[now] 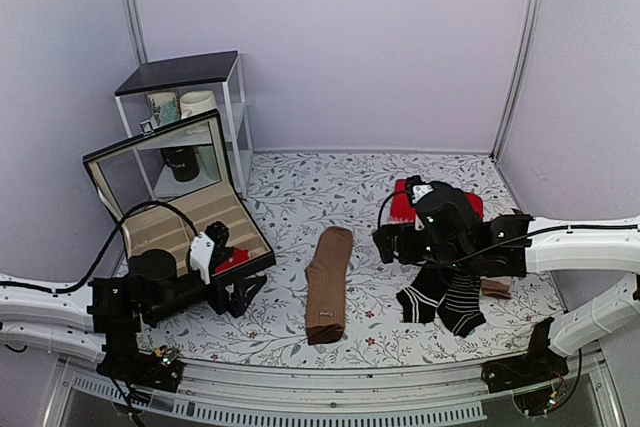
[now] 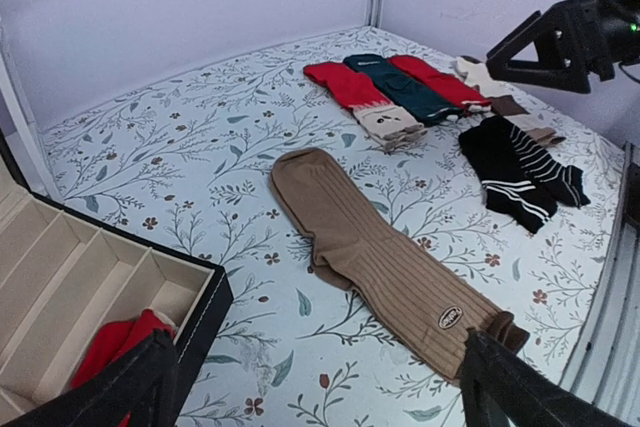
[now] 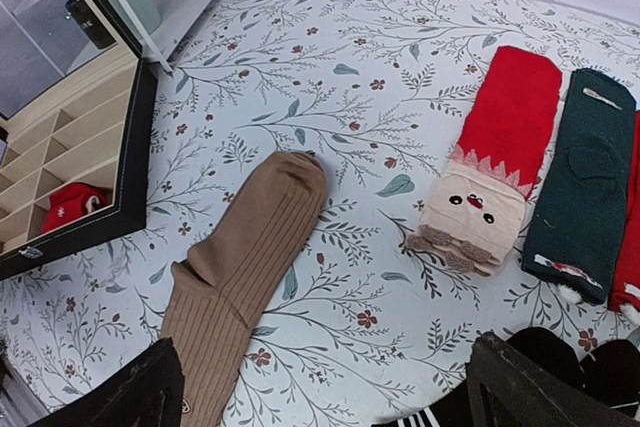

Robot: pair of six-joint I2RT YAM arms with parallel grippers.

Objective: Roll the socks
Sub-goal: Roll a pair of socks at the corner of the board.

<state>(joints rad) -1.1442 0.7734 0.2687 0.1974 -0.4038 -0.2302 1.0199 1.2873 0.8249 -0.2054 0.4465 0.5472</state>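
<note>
Brown socks lie flat; left hand and right hand hover open.

Bright, soft, even light from overhead, with a lilac cast on the walls. Faint, short shadows only, hugging the socks on the desk. Crisp mid-frame in both wrist views — dark jaws at the bottom corners soft, out of focus.

Mid-table lie the socks; box left; other socks right, perhaps overlapping.
</note>
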